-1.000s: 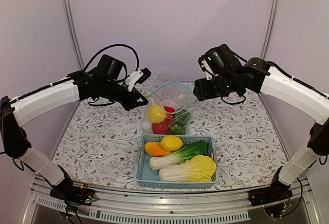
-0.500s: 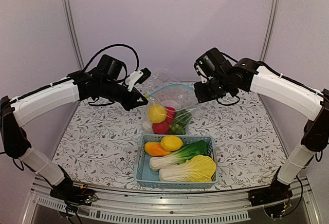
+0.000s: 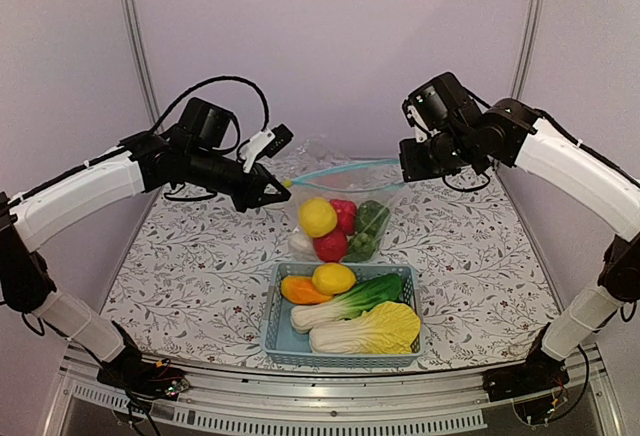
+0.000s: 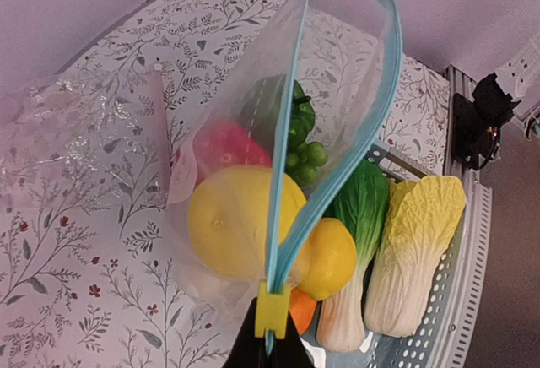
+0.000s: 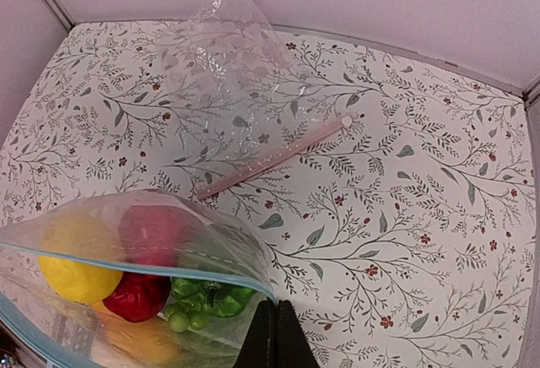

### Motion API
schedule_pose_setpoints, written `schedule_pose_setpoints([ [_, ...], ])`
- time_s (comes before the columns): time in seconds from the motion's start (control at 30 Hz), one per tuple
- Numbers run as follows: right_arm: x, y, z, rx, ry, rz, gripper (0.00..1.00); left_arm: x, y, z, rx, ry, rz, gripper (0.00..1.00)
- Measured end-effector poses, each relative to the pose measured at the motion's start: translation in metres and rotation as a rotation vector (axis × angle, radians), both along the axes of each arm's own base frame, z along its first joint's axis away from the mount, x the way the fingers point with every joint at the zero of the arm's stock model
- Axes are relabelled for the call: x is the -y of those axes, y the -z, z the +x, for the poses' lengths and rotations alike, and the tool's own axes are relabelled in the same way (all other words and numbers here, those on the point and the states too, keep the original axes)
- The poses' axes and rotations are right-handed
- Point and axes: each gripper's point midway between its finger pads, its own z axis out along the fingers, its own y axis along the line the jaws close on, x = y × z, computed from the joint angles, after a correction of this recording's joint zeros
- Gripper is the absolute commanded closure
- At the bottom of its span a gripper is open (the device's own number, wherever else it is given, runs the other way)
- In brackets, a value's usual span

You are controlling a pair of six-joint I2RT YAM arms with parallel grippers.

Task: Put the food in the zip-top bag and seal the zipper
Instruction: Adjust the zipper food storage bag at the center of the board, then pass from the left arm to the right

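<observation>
The zip-top bag (image 3: 340,228) hangs over the table, stretched between both grippers. Inside it are a yellow lemon (image 3: 318,216), red fruit (image 3: 331,246) and a green pepper (image 3: 368,220). Its teal zipper (image 3: 345,167) stands slightly open, as the left wrist view shows (image 4: 371,115). My left gripper (image 3: 283,188) is shut on the zipper's left end, just behind a yellow slider (image 4: 272,311). My right gripper (image 3: 405,171) is shut on the bag's right corner (image 5: 276,317). More food lies in the blue basket (image 3: 272,341): a lemon (image 3: 333,278), an orange piece (image 3: 300,291), a green leafy vegetable (image 3: 352,300) and a pale cabbage (image 3: 372,330).
A second clear bag (image 5: 228,56) with a pinkish strip lies flat on the flowered tablecloth behind the hanging bag. The basket stands directly below and in front of the bag, near the table's front edge. Walls and metal posts close in the back and sides.
My right gripper has shut on the bag's right corner. Both arms have risen, lifting the bag, and the mouth has been pulled from a wide loop into a narrow slit.
</observation>
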Motion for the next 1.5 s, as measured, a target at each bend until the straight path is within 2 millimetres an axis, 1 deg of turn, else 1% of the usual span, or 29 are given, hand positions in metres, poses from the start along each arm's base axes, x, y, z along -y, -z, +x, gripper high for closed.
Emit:
schedule_pose_setpoints([
  [0.07,0.007,0.004,0.000,-0.013,0.016,0.010,0.95,0.003,0.002,-0.001,-0.008,0.016,-0.001,1.00],
  [0.1,0.009,0.009,0.000,-0.028,0.022,0.016,0.91,0.005,0.004,-0.001,-0.012,0.023,0.000,1.00],
  [0.13,0.011,0.014,0.000,-0.042,0.028,0.019,0.84,0.007,0.006,-0.002,-0.019,0.031,0.001,1.00],
  [0.2,0.013,0.026,0.000,-0.071,0.036,0.020,0.67,0.010,0.012,-0.004,-0.035,0.044,0.011,1.00],
  [0.27,0.014,0.035,-0.001,-0.092,0.026,0.014,0.45,0.012,0.018,-0.007,-0.050,0.056,0.020,1.00],
  [0.3,0.014,0.036,-0.002,-0.099,0.027,0.023,0.35,0.013,0.020,-0.008,-0.056,0.061,0.023,1.00],
  [0.37,0.012,0.035,-0.002,-0.096,0.009,0.028,0.26,0.016,0.022,-0.011,-0.064,0.074,0.024,1.00],
  [0.47,0.009,0.020,-0.007,-0.069,-0.050,0.046,0.21,0.019,0.022,-0.016,-0.069,0.094,0.021,1.00],
  [0.53,0.004,0.002,-0.013,-0.032,-0.107,0.070,0.21,0.021,0.022,-0.019,-0.072,0.105,0.018,1.00],
  [0.67,-0.018,-0.036,-0.036,0.070,-0.282,0.117,0.25,0.022,0.022,-0.022,-0.077,0.118,0.015,1.00],
  [0.77,-0.051,-0.057,-0.067,0.138,-0.472,0.155,0.29,0.022,0.022,-0.022,-0.076,0.121,0.014,1.00],
  [0.83,-0.069,-0.061,-0.082,0.158,-0.567,0.162,0.30,0.022,0.022,-0.023,-0.075,0.125,0.015,1.00],
  [0.9,-0.088,-0.056,-0.095,0.163,-0.653,0.144,0.31,0.022,0.022,-0.023,-0.073,0.127,0.017,1.00],
  [0.97,-0.102,-0.043,-0.098,0.154,-0.703,0.109,0.33,0.021,0.021,-0.024,-0.070,0.129,0.018,1.00],
  [1.07,-0.118,-0.017,-0.092,0.125,-0.737,0.055,0.36,0.019,0.018,-0.025,-0.063,0.130,0.017,1.00],
  [1.2,-0.132,0.011,-0.083,0.091,-0.760,-0.003,0.43,0.019,0.015,-0.026,-0.058,0.130,0.014,1.00],
  [1.3,-0.140,0.020,-0.076,0.085,-0.766,-0.028,0.45,0.019,0.015,-0.027,-0.056,0.130,0.012,1.00],
  [1.5,-0.147,0.024,-0.066,0.107,-0.764,-0.064,0.49,0.019,0.015,-0.027,-0.056,0.131,0.013,1.00],
])
